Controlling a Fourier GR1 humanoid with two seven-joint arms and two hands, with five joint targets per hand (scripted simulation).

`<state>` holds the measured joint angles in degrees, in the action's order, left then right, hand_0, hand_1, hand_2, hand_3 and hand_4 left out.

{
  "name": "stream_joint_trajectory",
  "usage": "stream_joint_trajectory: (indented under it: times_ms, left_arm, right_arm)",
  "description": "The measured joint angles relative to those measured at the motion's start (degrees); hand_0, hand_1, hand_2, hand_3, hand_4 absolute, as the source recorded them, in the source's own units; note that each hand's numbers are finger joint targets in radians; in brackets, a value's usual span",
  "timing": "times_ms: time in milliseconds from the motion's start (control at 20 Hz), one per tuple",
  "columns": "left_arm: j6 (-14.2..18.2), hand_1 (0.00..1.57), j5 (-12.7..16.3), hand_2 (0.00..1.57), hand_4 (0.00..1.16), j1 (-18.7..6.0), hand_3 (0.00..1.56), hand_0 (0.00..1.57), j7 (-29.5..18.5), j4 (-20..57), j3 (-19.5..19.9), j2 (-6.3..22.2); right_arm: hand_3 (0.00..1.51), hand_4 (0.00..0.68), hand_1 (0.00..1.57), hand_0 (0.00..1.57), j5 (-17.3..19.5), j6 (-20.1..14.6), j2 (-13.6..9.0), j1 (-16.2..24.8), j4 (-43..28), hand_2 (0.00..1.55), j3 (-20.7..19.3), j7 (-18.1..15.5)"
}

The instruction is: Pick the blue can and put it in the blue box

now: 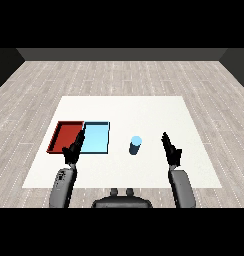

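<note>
Blue can: you find it upright on the white table, to the inner side of your right hand and a little ahead of its wrist. Clear table shows between can and hand; nothing touches it. It stands outside both trays, its pale top facing up.

Right hand: its fingers are straight and point forward across the table, thumb slightly apart. It holds nothing and sits apart from the can, with the grey forearm running back toward your lower right corner.

Left hand: fingers extended forward and relaxed, grasping nothing. You see it over the near edge of the two trays, about where they meet; whether it touches either tray you cannot tell.

Blue tray: light blue, lying just ahead of your left hand and to its inner side. It sits between the left hand and the can, nearer the left hand. No object shows inside it.

Red tray: ahead of your left hand and to its outer side, its side against the blue tray. No object shows inside it.

White table: carries both trays and the can, and extends well ahead of both hands.

Floor: grey wood planks beyond the table, far ahead of both hands.
</note>
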<state>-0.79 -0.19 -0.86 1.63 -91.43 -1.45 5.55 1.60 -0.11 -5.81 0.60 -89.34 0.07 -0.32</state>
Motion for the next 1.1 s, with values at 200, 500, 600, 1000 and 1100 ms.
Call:
stream_joint_trajectory:
  times_ms: [200, 500, 600, 1000, 1100]
  left_arm:
    - [-0.32, 0.00, -0.03, 0.00, 0.00, -0.29, 0.00, 0.00, -0.24, 0.06, 1.36, -0.12]
    - [-1.28, 0.00, 2.86, 0.00, 0.00, -1.49, 0.00, 0.00, -9.57, -3.99, 3.41, -1.50]
    - [-2.20, 0.00, 3.45, 0.00, 0.00, -1.02, 0.00, 0.00, -14.29, -3.66, 3.50, -2.10]
    - [-5.49, 0.00, 5.70, 0.00, 0.00, -1.09, 0.00, 0.00, -22.10, -1.95, 5.52, -1.45]
    - [-5.40, 0.00, 5.76, 0.00, 0.00, -1.11, 0.00, 0.00, -21.73, -2.47, 5.52, -1.54]
  right_arm:
    - [0.00, 0.000, 0.00, 0.00, 0.13, 0.19, 0.39, -1.86, 0.38, 0.00, -0.79, 0.33]
    - [0.00, 0.000, 0.00, 0.00, -5.36, 3.72, 2.39, -5.50, -1.14, 0.00, -1.67, -4.36]
    - [0.00, 0.000, 0.00, 0.00, -7.17, 5.63, 2.51, -5.20, -0.49, 0.00, -2.29, -7.67]
    - [0.00, 0.000, 0.00, 0.00, -10.50, 9.15, 1.78, -5.69, -0.38, 0.00, -3.72, -10.45]
    - [0.00, 0.000, 0.00, 0.00, -9.80, 8.72, 2.67, -5.75, 0.78, 0.00, -3.04, -11.61]
